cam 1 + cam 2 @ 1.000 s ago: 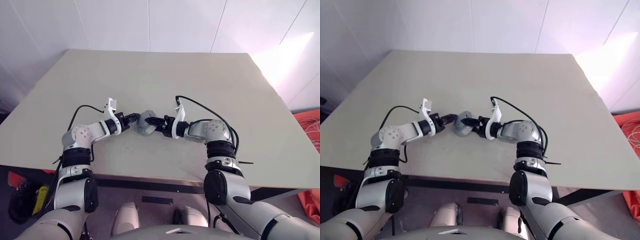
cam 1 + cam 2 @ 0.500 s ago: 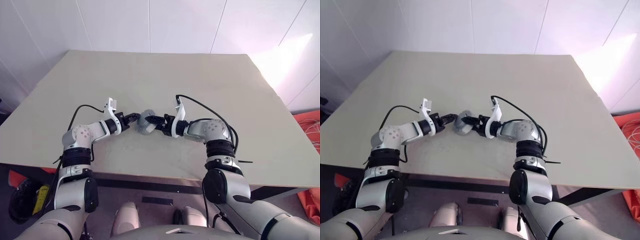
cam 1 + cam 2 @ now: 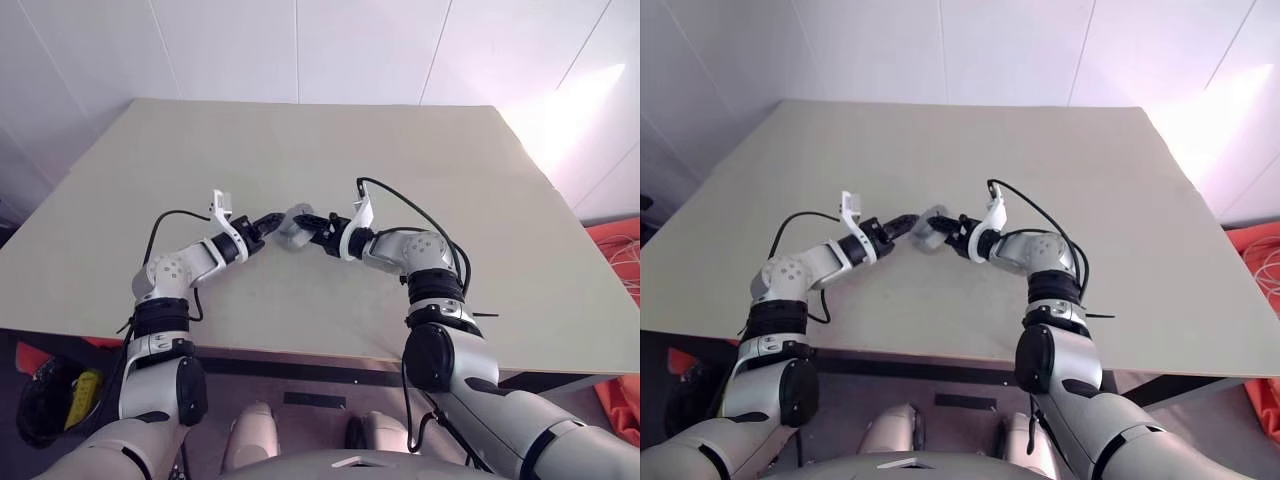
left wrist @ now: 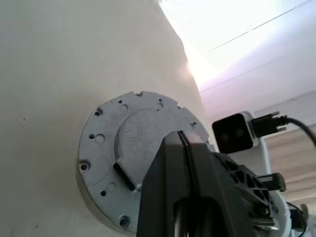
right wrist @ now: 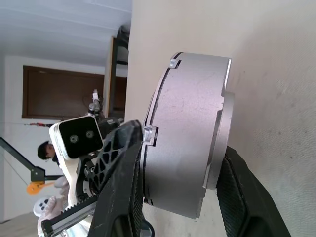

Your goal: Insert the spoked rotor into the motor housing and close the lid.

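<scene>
At centre frame, the right gripper [image 5: 180,197] clamps the motor housing [image 5: 190,133]; the left gripper [image 4: 183,148], fingers together, presses its lid [image 4: 126,143]. Uneven pressure could twist it loose.

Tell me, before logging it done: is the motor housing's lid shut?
Shut. The lid sits flush on the motor housing, only a thin seam showing, clamped in the right gripper.

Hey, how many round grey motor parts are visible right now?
1: a round grey metal motor housing, lid closed, held above the beige table in the right claw; the shut left claw is at its flat face. Other parts may be hidden inside.
</scene>
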Robot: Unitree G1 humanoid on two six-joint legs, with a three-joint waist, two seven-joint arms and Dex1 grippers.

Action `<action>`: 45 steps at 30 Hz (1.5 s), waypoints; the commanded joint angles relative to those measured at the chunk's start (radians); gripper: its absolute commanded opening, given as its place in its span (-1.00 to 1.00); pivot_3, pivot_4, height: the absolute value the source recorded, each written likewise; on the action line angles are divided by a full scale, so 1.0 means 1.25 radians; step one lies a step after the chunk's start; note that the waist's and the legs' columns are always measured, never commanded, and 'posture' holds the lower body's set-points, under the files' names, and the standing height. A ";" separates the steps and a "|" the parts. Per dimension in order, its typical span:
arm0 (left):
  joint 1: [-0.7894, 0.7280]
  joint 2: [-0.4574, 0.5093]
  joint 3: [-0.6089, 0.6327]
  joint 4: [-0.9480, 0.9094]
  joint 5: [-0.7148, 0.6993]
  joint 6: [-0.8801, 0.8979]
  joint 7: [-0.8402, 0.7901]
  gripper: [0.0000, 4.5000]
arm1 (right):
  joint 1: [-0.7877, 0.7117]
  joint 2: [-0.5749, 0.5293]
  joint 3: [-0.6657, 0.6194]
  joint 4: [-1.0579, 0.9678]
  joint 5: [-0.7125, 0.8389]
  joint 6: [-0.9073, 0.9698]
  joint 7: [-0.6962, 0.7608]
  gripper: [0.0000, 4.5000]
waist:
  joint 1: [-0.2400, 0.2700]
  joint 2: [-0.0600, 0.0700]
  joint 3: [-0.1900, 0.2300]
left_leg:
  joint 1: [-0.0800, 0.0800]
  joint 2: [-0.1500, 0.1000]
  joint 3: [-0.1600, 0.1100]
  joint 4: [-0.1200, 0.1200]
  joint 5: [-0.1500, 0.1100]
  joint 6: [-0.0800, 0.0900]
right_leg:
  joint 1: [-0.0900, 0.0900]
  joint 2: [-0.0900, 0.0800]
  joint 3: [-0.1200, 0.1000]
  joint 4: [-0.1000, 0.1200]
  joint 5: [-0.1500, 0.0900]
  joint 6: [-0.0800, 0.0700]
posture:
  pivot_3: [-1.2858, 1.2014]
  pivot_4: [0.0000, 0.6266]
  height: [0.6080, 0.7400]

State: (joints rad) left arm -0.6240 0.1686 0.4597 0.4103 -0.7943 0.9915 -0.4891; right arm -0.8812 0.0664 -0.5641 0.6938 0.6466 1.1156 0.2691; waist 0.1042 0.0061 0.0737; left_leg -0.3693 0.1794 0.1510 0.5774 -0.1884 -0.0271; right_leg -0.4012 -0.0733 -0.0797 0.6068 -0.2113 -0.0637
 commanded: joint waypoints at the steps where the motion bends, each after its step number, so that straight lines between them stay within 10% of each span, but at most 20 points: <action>1: -0.013 -0.001 0.063 -0.037 -0.076 -0.024 -0.004 -1.00 | -0.069 0.008 -0.062 0.000 0.100 -0.015 0.000 -0.14 | 0.000 0.000 0.000 | 0.000 0.000 0.000 0.000 0.000 0.000 | 0.000 0.000 0.000 0.000 0.000 0.000 | 0.03 -1.00 1.00; 24: 0.071 0.010 0.210 -0.066 -0.347 0.026 0.133 -1.00 | -0.109 0.042 -0.124 -0.043 0.339 0.078 -0.080 -0.14 | 0.002 0.000 0.000 | 0.000 0.000 0.000 0.000 0.000 0.001 | 0.000 0.000 0.000 0.000 0.000 0.000 | 0.03 -1.00 1.00; 39: 0.089 0.015 0.200 -0.046 -0.458 0.083 0.196 0.99 | -0.111 0.031 -0.111 -0.024 0.351 0.069 -0.096 -0.14 | 0.002 0.000 0.000 | 0.000 0.000 0.000 0.000 0.000 0.000 | 0.000 0.000 0.000 0.000 0.001 0.003 | 0.03 -1.00 1.00; 45: 0.060 -0.005 0.200 -0.014 -0.544 0.110 0.222 0.99 | -0.105 0.033 -0.109 -0.034 0.377 0.111 -0.103 -0.14 | 0.002 -0.001 0.000 | 0.000 0.000 0.000 0.000 0.000 0.000 | 0.000 0.000 0.000 0.000 0.002 0.003 | 0.03 -1.00 1.00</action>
State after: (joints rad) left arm -0.5150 0.1612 0.7088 0.3968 -1.4196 1.1213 -0.2121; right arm -0.9766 0.1040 -0.7010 0.6971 1.0541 1.2347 0.1276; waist 0.1062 0.0053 0.0738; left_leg -0.3695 0.1796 0.1510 0.5779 -0.1884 -0.0266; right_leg -0.4012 -0.0731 -0.0799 0.6074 -0.2092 -0.0600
